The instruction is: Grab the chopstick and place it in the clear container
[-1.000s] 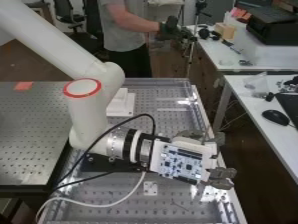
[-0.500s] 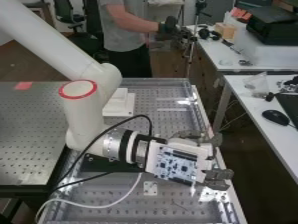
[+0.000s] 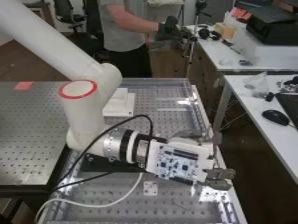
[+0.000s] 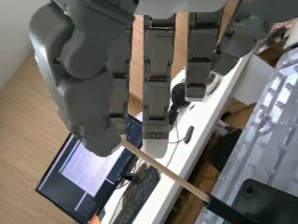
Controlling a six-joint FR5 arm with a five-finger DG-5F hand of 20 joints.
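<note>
Slanting toward ten or eleven o'clock, with the fingers pointing to twelve, the chopstick (image 4: 166,171) juts from the hand (image 4: 157,100), its pale end seemingly pinched by thumb and finger, so placing calls for aiming that slant first

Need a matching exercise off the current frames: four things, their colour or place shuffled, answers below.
1. Chopstick
2. Hand
3. Mouse
4. Orange patch

A. Black, on the white desk at the high view's right
B. Flat on the perforated table at the high view's left
C. Tan along much of its length, pinched at the thumb's tip
D. Dark grey fingers and thumb, closed on a thin stick

Pairs: 1-C, 2-D, 3-A, 4-B
</note>
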